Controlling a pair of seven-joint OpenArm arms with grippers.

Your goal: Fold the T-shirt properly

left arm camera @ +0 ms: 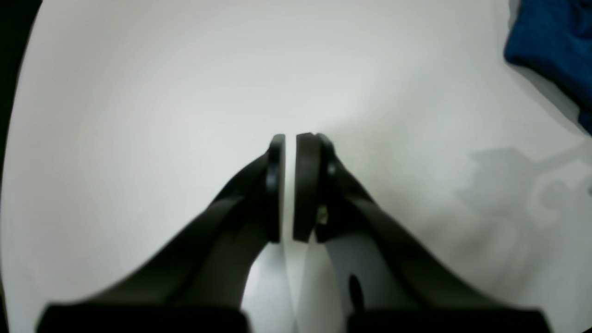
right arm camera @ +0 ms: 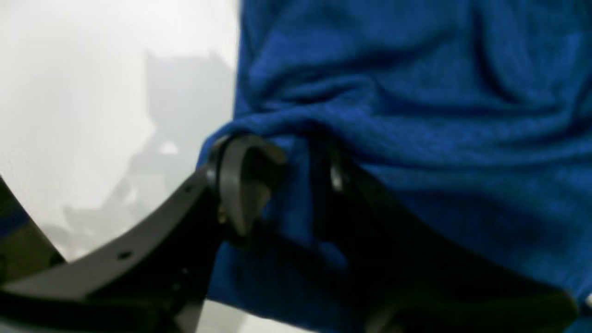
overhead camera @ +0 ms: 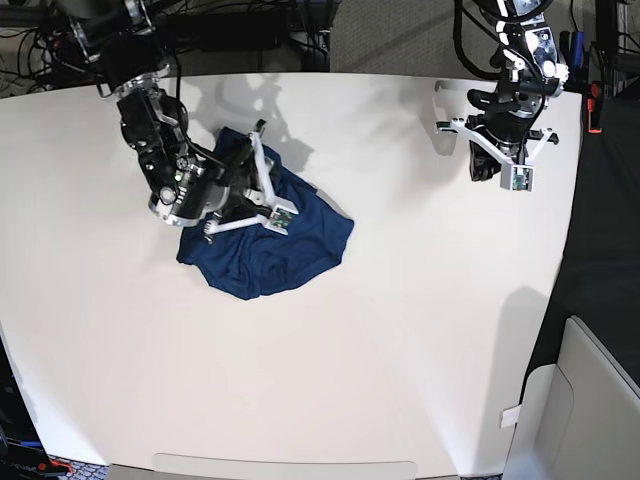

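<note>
Gripping T-shirt (right arm camera: 416,115) fold: right pincer (right arm camera: 282,185).

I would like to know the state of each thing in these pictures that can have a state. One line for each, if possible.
T-shirt: crumpled in a heap on the table, not folded.
Right gripper: part open around a fold of the T-shirt.
Left gripper: shut, holding nothing, above the bare table, apart from the T-shirt.

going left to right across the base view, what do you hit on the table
right tool part open around a fold of the crumpled blue T-shirt → bare white table → left tool, shut and holding nothing
</note>
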